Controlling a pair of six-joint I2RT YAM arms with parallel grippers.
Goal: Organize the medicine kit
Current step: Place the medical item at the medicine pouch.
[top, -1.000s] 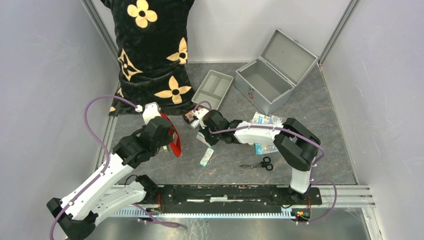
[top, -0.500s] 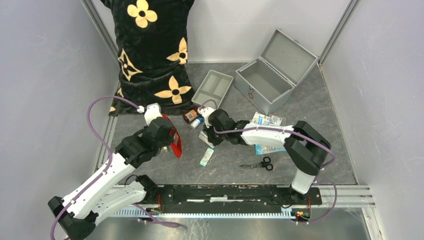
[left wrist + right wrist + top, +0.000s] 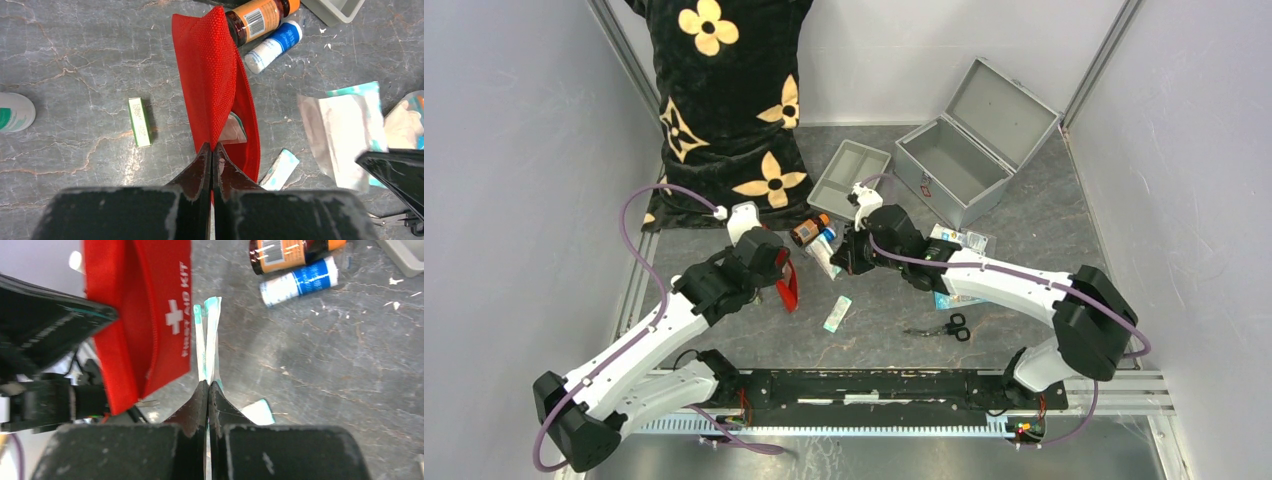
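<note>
— Where's the medicine kit (image 3: 944,195)?
— Back right of the worktop (image 3: 874,340), lid open.
— And the arms?
— Left fingers (image 3: 205,160) clamp the red pouch (image 3: 210,75); right fingers (image 3: 202,395) pinch a teal-white packet (image 3: 207,340) beside it.

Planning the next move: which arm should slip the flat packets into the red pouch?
Right. The right end effector is shut on the teal-edged packets, held just beside the red pouch. The left end effector is shut on the pouch's edge and probably should only steady it.
</note>
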